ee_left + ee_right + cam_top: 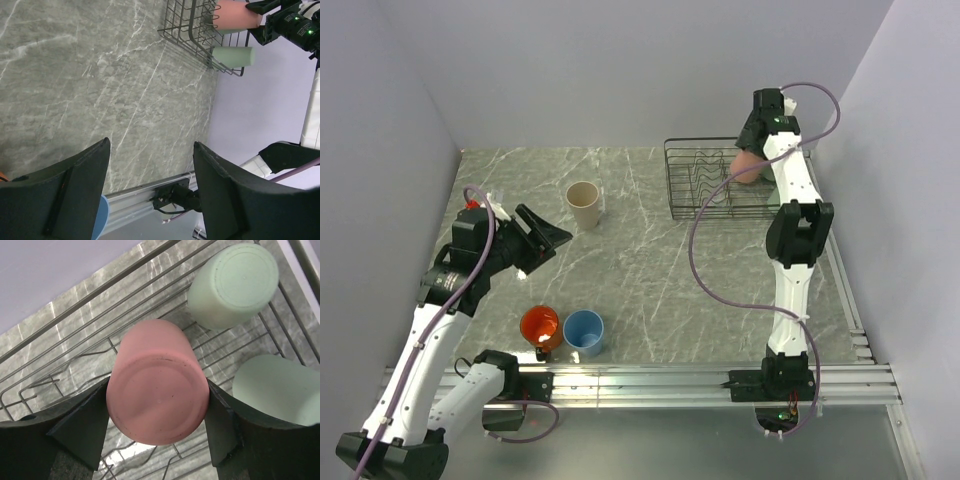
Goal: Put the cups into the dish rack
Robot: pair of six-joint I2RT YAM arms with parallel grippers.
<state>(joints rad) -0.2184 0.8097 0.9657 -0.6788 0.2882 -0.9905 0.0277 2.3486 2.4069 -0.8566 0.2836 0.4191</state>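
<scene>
Orange plastic handled mug [539, 326] and light blue plastic tumbler [583, 332] at near left of the grey marbled worktop [650, 270], by part-open, empty left jaws; beige plastic tumbler [584, 205] farther back. At right, over the black wire dish rack [685, 185] holding two pale green tumblers [235, 287]: right jaws clamped on a salmon pink tumbler [156, 400]. Seemingly mid-placement; next, lower onto wires, then release.
</scene>
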